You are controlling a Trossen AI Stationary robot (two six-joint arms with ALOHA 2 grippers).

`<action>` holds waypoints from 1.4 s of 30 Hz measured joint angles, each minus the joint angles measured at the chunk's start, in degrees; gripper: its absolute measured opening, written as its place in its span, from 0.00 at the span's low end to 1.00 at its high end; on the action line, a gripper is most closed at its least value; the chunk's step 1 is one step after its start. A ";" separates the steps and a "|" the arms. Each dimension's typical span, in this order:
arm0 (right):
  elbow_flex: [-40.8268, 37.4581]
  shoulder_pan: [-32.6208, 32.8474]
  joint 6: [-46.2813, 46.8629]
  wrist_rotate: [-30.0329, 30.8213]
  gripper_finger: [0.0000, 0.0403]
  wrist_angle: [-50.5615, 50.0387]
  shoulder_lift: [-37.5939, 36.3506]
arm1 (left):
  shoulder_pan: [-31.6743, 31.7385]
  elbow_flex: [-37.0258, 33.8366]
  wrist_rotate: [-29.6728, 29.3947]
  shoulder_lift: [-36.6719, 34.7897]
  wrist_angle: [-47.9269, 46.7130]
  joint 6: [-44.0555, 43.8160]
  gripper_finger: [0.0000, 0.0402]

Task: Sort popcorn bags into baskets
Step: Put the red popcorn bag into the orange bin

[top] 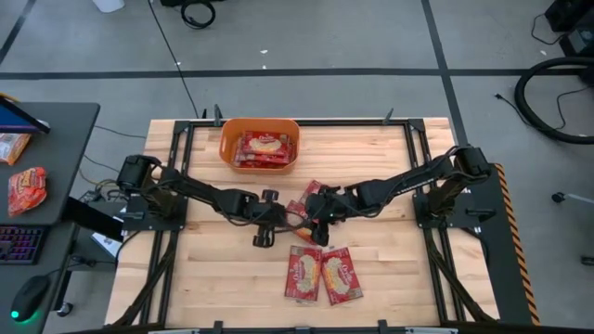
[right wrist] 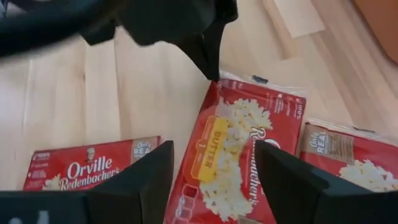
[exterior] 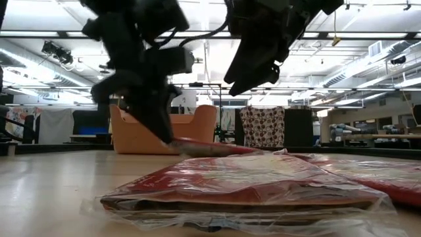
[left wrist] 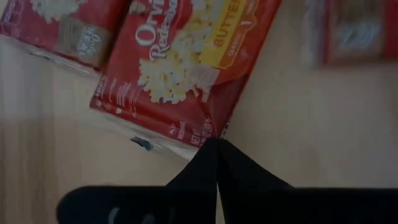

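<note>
Left end effector [left wrist: 217, 155]: clenched, its fingertips pressed together on the clear edge seam of a popcorn bag [left wrist: 186, 68] near the middle of the bench [top: 213, 278]; it seemed to pinch only that thin flap.
Right end effector [right wrist: 214, 177]: released, fingers partly open, hovering just above the same bag [right wrist: 239, 149].
Basket [top: 260, 144]: orange, at the far edge of the bench, already holding red packets.
Other bags: two lay side by side nearer the front edge [top: 322, 275]; another lay just beside the pinched one [right wrist: 348, 155].
Risk, grip: the slick seam could have slid out of so shallow a pinch once lifted, dropping the bag short of the basket.
Risk, crowding: both end effectors sat close over one bag, so either could have clipped the other.
Risk, neighbour: dragging the bag might have shoved the adjacent packet askew.
</note>
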 joint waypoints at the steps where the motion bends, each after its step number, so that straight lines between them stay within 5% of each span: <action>1: 0.00 0.33 -0.19 0.30 0.58 -0.20 0.00 | 0.00 0.84 0.76 0.00 -0.60 -0.95 0.01; 14: -0.29 6.93 2.27 12.93 0.56 -2.10 -0.02 | 3.10 6.76 9.91 -0.02 -3.28 -13.26 0.00; 22: -8.36 13.04 4.61 18.92 0.52 5.77 -0.02 | 4.06 6.76 11.69 -0.04 -3.02 -16.16 0.00; 36: -14.23 12.38 -2.71 19.38 0.49 9.28 -0.02 | 5.43 6.76 14.79 -0.04 -2.69 -20.51 0.00; 42: -14.40 11.24 -4.71 17.55 0.39 8.31 -0.02 | 5.97 6.76 15.08 -0.07 -0.72 -21.64 0.00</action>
